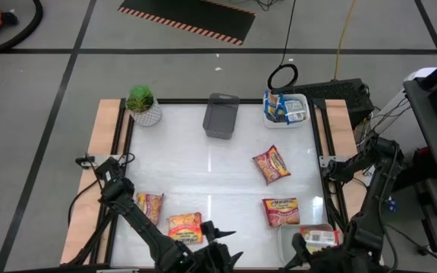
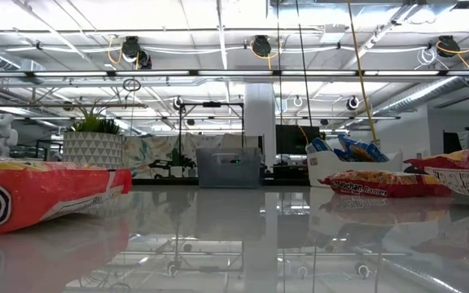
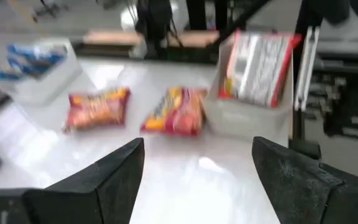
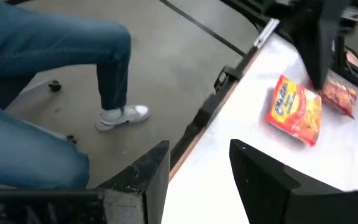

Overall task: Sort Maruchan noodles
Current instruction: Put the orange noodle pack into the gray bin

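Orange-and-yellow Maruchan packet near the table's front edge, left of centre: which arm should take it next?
Left, probably. The orange-and-yellow packet lies right beside the left claw, which is open and empty. The right claw sits by the white tray, with more table to cross.

The tabletop (image 1: 218, 171) is super glossy white, basically a mirror in the low view, with bare wood strips (image 1: 103, 129) down both sides. The noodle packets (image 1: 271, 164) are shiny crinkly plastic film, and the grey tray (image 1: 221, 116) looks like matt plastic. Gripper fingers (image 3: 114, 171) are plain matt black, kinda plasticky.
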